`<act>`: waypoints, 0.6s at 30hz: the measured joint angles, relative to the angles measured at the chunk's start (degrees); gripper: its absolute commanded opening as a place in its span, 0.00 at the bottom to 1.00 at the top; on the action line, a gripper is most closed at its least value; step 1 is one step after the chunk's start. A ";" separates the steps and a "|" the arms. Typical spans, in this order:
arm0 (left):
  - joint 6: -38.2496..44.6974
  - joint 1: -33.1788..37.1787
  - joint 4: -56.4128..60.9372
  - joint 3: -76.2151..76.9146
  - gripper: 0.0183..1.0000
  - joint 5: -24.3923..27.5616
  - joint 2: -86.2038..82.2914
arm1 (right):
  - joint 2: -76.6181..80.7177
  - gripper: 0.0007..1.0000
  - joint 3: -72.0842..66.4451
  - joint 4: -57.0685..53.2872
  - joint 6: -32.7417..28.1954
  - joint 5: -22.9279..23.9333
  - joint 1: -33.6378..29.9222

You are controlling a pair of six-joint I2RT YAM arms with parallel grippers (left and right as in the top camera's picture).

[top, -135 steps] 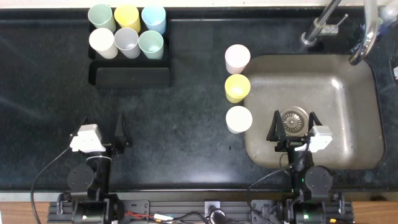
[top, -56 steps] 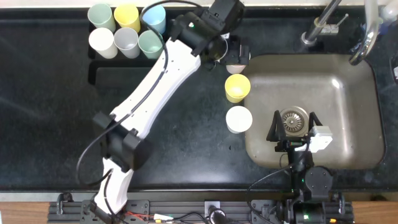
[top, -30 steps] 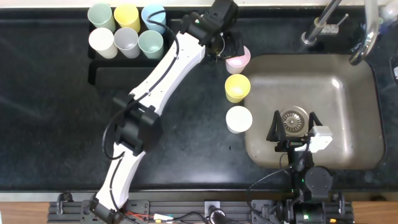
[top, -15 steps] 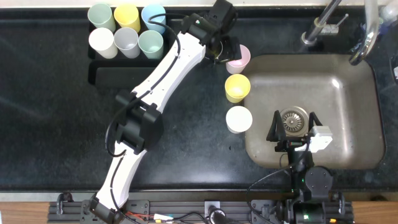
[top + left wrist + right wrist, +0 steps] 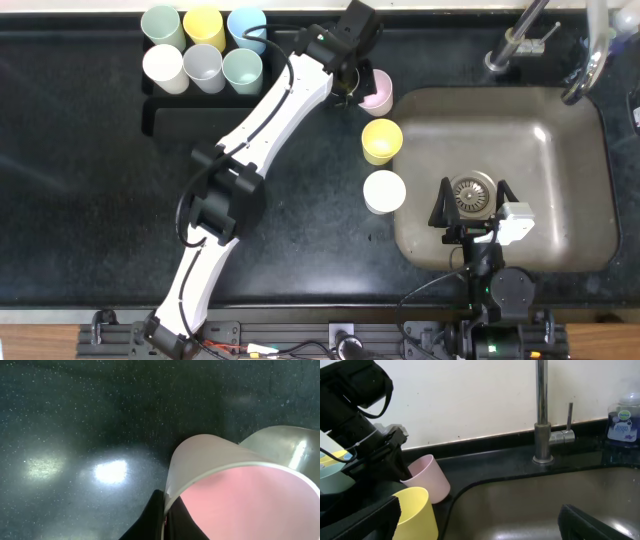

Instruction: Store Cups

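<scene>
A pink cup [image 5: 378,92] stands at the sink's left rim, tipped slightly, with my left gripper [image 5: 357,88] shut on its near wall. In the left wrist view the pink cup [image 5: 235,495] looms large, its rim pinched in the left gripper [image 5: 166,521]. A yellow cup [image 5: 381,141] and a white cup [image 5: 384,191] stand in a row just in front of it. The black rack [image 5: 210,122] at the back left holds several pastel cups. My right gripper [image 5: 470,205] rests open over the sink, holding nothing. Its wrist view shows the pink cup [image 5: 426,482] and the yellow cup [image 5: 415,510].
The steel sink [image 5: 560,150] takes up the right side, with a faucet [image 5: 515,40] behind it and a soap bottle [image 5: 622,420] at the back right. The rack's front row is unfilled. Dark counter lies open in the middle and at the left.
The left arm swung from its rest at the front left across to the pink cup and closed on its rim. Over the last second the cup shifted slightly left. The right arm stayed still.
</scene>
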 measured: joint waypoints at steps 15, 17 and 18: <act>0.24 22.10 -28.41 -0.28 0.02 -7.43 -29.70 | 0.02 1.00 0.00 0.02 -0.04 0.02 0.00; -0.09 26.77 -30.80 -4.28 0.02 -11.30 -37.42 | 0.00 1.00 0.00 0.02 -0.02 0.00 -0.02; -0.24 28.61 -30.36 -7.15 0.02 -12.57 -40.52 | 0.02 1.00 0.00 0.00 0.02 0.00 0.00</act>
